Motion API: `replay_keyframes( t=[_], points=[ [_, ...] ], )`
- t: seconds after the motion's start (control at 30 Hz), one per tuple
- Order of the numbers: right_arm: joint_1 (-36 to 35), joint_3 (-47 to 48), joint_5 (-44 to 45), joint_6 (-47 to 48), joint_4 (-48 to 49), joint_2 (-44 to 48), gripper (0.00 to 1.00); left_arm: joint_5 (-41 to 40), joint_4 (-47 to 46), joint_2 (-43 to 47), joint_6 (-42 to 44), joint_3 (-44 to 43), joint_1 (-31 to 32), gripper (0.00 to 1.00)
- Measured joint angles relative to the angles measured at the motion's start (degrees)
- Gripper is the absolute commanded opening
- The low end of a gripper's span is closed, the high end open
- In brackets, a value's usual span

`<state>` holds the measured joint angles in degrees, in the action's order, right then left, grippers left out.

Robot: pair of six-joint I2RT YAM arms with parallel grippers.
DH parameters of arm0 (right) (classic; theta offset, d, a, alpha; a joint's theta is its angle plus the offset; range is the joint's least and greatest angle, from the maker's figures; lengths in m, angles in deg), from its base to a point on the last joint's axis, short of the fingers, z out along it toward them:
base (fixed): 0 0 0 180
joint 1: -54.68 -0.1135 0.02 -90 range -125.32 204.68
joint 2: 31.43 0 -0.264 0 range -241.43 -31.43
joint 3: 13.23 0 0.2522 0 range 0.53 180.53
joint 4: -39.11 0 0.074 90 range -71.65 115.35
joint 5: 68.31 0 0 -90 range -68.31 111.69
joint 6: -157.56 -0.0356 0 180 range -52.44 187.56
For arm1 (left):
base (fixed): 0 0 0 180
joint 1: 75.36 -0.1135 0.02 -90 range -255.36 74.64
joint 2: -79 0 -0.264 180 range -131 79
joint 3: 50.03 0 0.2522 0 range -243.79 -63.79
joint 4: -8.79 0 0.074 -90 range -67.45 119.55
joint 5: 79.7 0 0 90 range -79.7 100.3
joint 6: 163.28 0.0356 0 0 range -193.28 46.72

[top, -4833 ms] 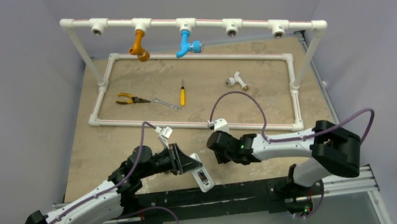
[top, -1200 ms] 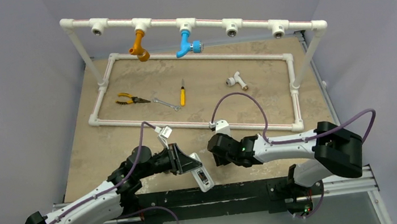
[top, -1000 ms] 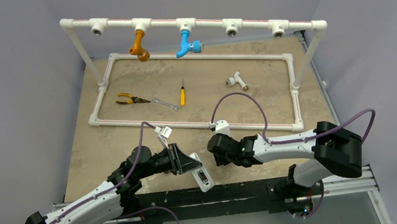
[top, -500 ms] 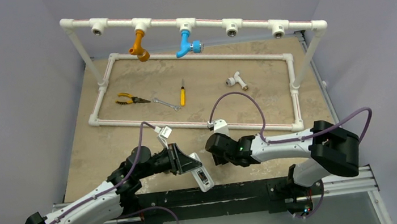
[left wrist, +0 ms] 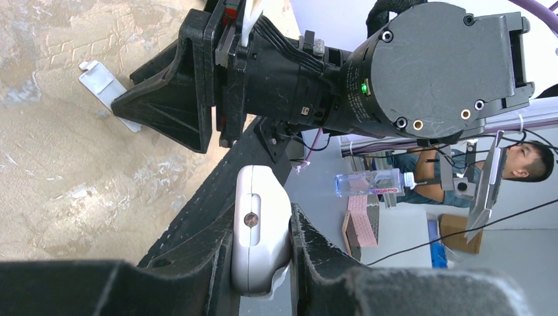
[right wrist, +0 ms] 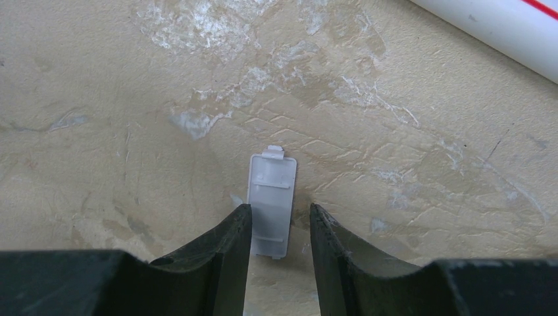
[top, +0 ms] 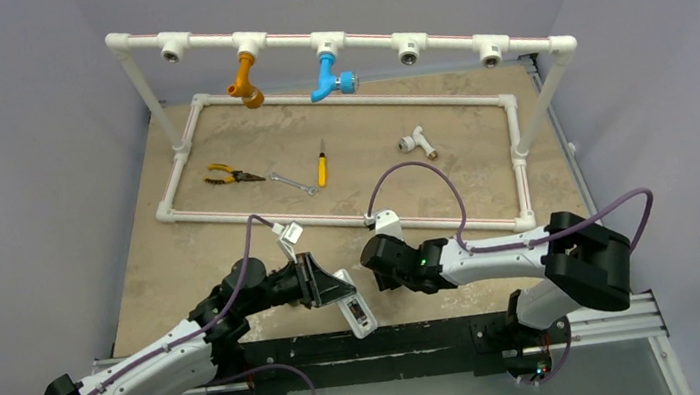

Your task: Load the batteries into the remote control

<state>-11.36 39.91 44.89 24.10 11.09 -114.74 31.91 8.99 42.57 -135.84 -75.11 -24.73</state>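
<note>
My left gripper (top: pixel 336 293) is shut on the white remote control (top: pixel 354 310), held at the table's near edge; in the left wrist view the remote (left wrist: pixel 258 238) sits clamped between the fingers, end-on. My right gripper (right wrist: pixel 279 214) is open, low over the table, its fingers either side of the small flat white cover (right wrist: pixel 270 202), which lies flat. The cover also shows in the left wrist view (left wrist: pixel 105 84) under the right gripper. In the top view the right gripper (top: pixel 374 258) is just right of the remote. The batteries are in the remote's open compartment.
A white pipe frame (top: pixel 349 220) lies on the tan table, with an upright rail holding orange (top: pixel 246 79) and blue (top: pixel 325 77) taps. Inside the frame lie yellow pliers (top: pixel 228 176), a spanner (top: pixel 292 182), a yellow-handled screwdriver (top: pixel 322 166) and a white pipe tee (top: pixel 414 140).
My right gripper has shifted slightly left, toward the remote. The left arm and remote have not moved.
</note>
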Motion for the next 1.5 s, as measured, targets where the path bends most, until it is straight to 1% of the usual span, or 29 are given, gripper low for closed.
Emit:
replay_keyframes(
  t=[0.73, 1.07, 1.5],
  points=[
    [-1.09, 3.04, 2.49, 0.57, -1.62, -3.74, 0.35, 0.02, -0.04, -1.01, 0.0, 0.0, 0.0, 0.0],
    [-1.27, 2.32, 2.91, 0.37, -0.74, -2.99, 0.35, 0.0, -0.04, -0.46, 0.0, 0.0, 0.0, 0.0],
    [-1.86, 3.52, 3.69, 0.37, -1.62, -4.48, 0.34, 0.0, -0.02, -0.28, 0.0, 0.0, 0.0, 0.0]
  ],
)
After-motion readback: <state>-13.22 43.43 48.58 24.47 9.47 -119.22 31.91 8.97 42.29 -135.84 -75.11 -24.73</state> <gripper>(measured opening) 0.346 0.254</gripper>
